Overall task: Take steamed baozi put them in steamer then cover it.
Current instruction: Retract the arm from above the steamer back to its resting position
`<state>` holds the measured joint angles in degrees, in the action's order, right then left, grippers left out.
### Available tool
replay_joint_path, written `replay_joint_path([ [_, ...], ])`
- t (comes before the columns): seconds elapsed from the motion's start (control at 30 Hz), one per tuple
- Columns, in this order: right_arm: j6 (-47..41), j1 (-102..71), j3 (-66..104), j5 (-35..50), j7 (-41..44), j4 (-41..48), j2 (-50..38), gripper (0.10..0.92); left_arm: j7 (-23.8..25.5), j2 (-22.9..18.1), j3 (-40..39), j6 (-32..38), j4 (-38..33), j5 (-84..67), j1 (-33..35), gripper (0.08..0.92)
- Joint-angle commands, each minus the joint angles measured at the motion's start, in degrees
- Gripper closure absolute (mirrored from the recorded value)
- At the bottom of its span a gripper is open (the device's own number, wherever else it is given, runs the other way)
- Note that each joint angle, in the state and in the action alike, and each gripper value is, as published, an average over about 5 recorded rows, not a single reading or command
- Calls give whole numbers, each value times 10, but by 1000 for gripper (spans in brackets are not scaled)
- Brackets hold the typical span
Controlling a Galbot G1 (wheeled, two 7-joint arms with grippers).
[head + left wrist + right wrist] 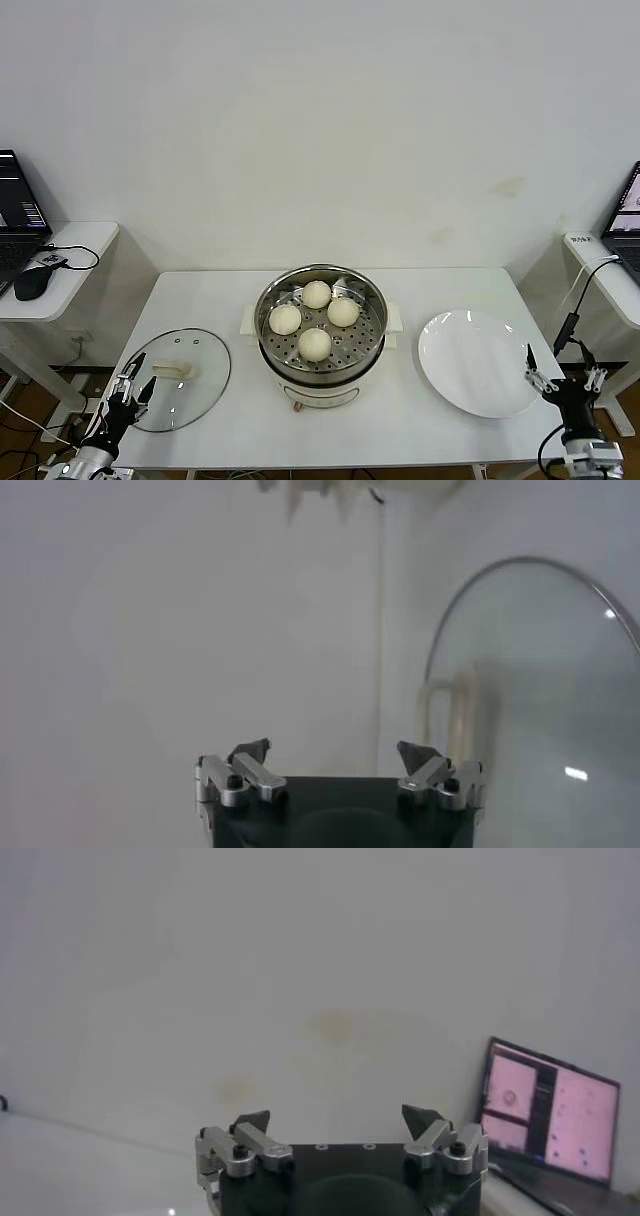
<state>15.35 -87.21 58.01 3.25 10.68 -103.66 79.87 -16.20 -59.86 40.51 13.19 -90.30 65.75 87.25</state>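
Note:
Four cream-white baozi (315,318) lie inside the shiny steamer (372,335) on its cream pot base at the table's centre. The glass cover (200,380) with its cream handle (172,370) lies flat on the table to the left; it also shows in the left wrist view (540,680). My left gripper (132,381) is open and empty, low at the front left, just beside the cover's rim. My right gripper (562,376) is open and empty, raised high at the front right by the plate. Each shows wide open in its own wrist view, left (335,752) and right (338,1118).
An empty white plate (478,362) lies right of the steamer. Side tables with a laptop (15,215) and a mouse (33,281) stand at the left, and another laptop (628,222) at the right, also in the right wrist view (548,1110). A white wall is behind.

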Motion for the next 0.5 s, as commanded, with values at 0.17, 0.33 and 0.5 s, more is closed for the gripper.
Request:
replay_joint_path([
  [0.17,12,-20,21,-14,-1,3,22,203,-2,14,-45,3,88,52,-91,177],
  [0.33,13,-21,20,-17,-1,4,24,203,0,13,-58,1,95,54,-113,177],
  [0.5,16,-22,19,-21,0,6,27,203,1,12,-69,2,115,56,-138,177],
])
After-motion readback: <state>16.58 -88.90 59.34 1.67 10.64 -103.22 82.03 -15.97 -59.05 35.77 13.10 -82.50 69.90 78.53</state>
